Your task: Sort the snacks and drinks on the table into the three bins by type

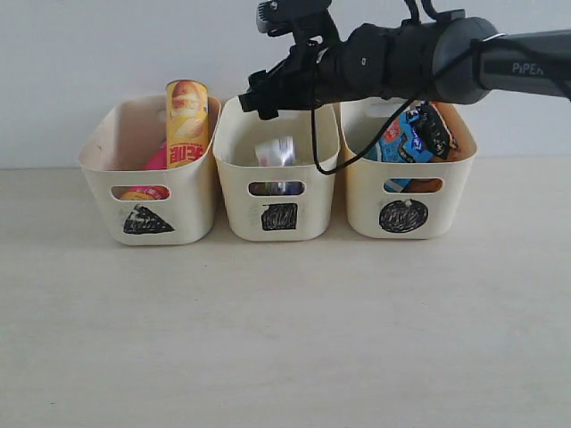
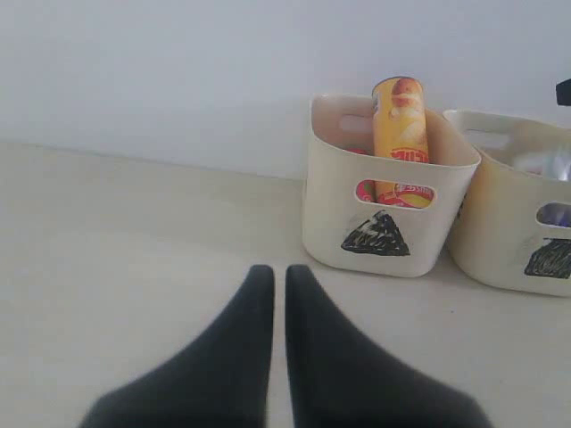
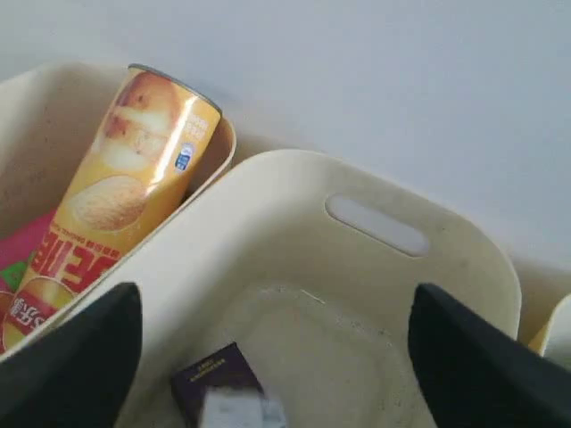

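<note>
Right end effector (image 1: pixel 260 100) open above the square bin (image 1: pixel 234 192), nothing between its jaws; left end effector (image 2: pixel 279 270) closed and empty.
Left one sits over the desk (image 1: pixel 285 339), apart from the bins. Square bin holds the small purple box (image 3: pixel 214 379) and the drink carton (image 1: pixel 277 150) (carton blurred in the right wrist view). Triangle bin (image 1: pixel 103 174): yellow chip tube (image 1: pixel 186 120) leaning upright, pink tube (image 1: pixel 157 160) low beside it. Circle bin (image 1: pixel 361 192): blue bag (image 1: pixel 406 138), orange-black bag (image 1: pixel 451 123).
</note>
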Action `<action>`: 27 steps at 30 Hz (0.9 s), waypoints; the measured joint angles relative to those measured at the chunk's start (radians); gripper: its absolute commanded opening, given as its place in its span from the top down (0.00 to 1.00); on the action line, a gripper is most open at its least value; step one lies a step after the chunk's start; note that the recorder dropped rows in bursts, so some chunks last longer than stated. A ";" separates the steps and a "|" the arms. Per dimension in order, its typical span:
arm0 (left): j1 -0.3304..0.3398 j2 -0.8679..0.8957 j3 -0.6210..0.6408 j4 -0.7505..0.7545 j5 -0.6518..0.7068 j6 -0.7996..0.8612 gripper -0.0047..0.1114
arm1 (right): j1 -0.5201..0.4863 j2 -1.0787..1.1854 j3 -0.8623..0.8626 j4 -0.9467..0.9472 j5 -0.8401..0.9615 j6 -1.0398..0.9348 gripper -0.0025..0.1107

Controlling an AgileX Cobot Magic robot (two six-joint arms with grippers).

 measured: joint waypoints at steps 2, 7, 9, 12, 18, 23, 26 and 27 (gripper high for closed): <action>0.000 0.000 0.000 0.000 0.000 0.000 0.92 | 0.000 -0.009 0.000 0.000 -0.002 0.000 0.31; 0.000 0.000 0.000 0.000 0.000 0.000 0.92 | 0.000 -0.066 0.000 0.002 0.014 0.013 0.41; 0.000 0.000 0.000 0.000 0.000 0.000 0.92 | 0.000 -0.097 0.000 0.002 0.050 0.031 0.60; 0.000 0.000 0.000 0.000 0.000 0.000 0.92 | 0.000 -0.140 0.000 0.002 0.136 0.052 0.95; 0.000 0.000 0.000 0.000 0.000 0.000 0.92 | -0.022 -0.161 0.005 0.001 0.386 0.091 0.97; 0.000 0.000 0.000 0.000 0.000 0.000 0.92 | -0.073 -0.176 0.077 0.001 0.462 0.126 0.97; 0.000 0.000 0.000 0.000 0.000 0.000 0.92 | -0.118 -0.210 0.156 0.001 0.465 0.142 0.97; 0.000 0.000 0.000 0.000 0.000 0.000 0.92 | -0.135 -0.229 0.194 0.001 0.459 0.147 0.97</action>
